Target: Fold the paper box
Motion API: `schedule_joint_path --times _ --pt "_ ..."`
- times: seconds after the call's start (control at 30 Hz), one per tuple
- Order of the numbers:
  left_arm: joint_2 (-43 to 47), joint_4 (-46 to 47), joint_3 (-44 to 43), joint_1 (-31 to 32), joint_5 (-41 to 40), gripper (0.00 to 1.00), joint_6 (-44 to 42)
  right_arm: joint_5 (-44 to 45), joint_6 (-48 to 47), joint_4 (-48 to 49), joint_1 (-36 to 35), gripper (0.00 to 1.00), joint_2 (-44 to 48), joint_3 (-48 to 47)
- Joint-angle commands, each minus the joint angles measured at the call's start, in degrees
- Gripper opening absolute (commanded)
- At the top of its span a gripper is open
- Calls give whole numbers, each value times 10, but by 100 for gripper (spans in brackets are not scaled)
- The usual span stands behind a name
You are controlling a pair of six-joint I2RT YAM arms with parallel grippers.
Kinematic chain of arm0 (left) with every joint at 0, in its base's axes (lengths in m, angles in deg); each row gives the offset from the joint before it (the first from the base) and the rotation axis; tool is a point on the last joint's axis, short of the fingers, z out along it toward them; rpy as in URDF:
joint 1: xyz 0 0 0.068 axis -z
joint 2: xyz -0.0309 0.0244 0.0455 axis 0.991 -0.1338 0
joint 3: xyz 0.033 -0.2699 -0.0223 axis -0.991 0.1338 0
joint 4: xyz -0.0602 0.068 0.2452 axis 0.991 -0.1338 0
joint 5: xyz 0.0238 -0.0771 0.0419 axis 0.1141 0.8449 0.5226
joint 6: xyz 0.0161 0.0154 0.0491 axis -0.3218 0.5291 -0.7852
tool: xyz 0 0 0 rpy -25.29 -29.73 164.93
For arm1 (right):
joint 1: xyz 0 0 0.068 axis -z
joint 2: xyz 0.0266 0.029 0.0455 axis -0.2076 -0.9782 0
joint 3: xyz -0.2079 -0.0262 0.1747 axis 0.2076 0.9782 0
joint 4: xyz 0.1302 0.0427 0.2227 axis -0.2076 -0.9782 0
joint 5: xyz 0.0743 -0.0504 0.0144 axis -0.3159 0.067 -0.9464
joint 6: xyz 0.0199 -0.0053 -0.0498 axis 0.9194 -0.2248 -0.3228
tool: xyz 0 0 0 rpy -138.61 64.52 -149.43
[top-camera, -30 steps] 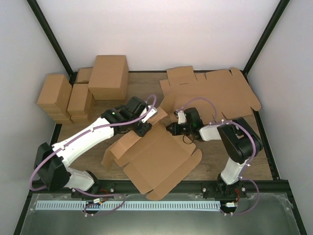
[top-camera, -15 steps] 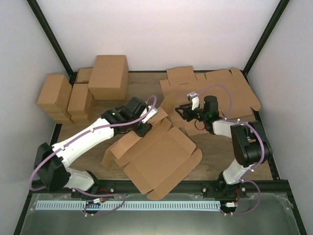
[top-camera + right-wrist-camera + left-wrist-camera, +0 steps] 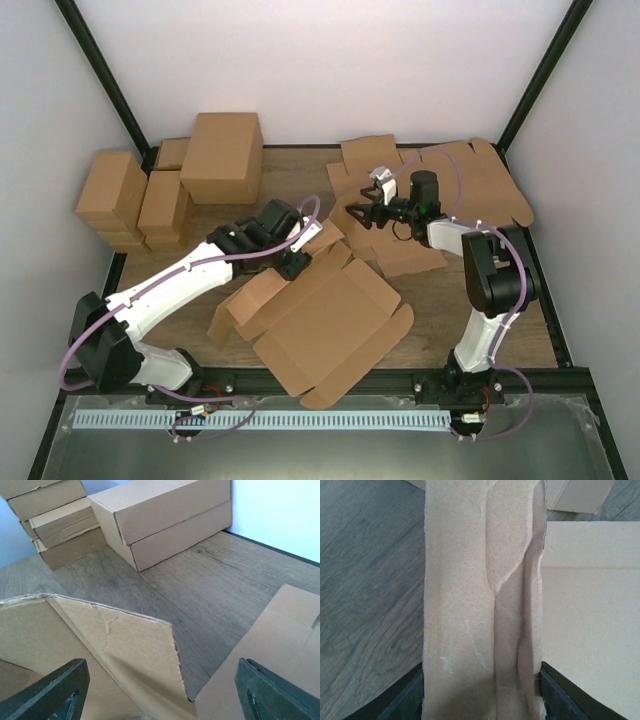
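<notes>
**Flap tear risk**

Paper box [image 3: 325, 325], part-folded at the near middle of the surface [image 3: 290, 185], is held by one flap in the half-closed left end effector [image 3: 290, 262]; unsupported pulling could tear it, the right end effector [image 3: 362, 213] being spread wide and empty; counted: one paper box, one large carton [image 3: 222, 155], at least four smaller cartons [image 3: 163, 200].

I count one half-folded paper box [image 3: 330, 320], one large closed carton [image 3: 220, 155], at least four smaller cartons [image 3: 110, 190] and a pile of flat sheets [image 3: 450, 185] (layers too close to count).
</notes>
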Motion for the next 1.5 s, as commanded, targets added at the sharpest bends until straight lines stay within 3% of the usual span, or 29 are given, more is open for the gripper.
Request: schedule_joint_path --times 0.0,0.17,0.33,0.43,0.5,0.6,0.7,1.07,1.47 --pt "-4 -19 17 4 12 54 8 -84 -64 -52 11 82 -21 -54" --pt "-8 -17 17 4 6 54 7 -198 -136 -148 11 64 -50 -109" --pt "-11 -18 13 4 -13 54 16 -176 -143 -159 11 49 -27 -86" --pt "-8 -15 13 4 -29 54 27 -168 -122 -148 11 28 -14 -67" --pt "-4 -12 11 3 -36 54 34 -158 -107 -133 11 20 1 -51" --pt "3 -9 10 2 -38 54 41 -139 -85 -114 12 14 31 -32" --pt "6 -8 3 1 -33 54 49 -128 -65 -124 9 2 55 -36" --pt "10 -7 -8 -7 -40 54 85 8 13 -189 -64 1 138 -25" --pt "14 -4 -7 -7 -30 54 92 93 176 -164 -156 1 198 36"
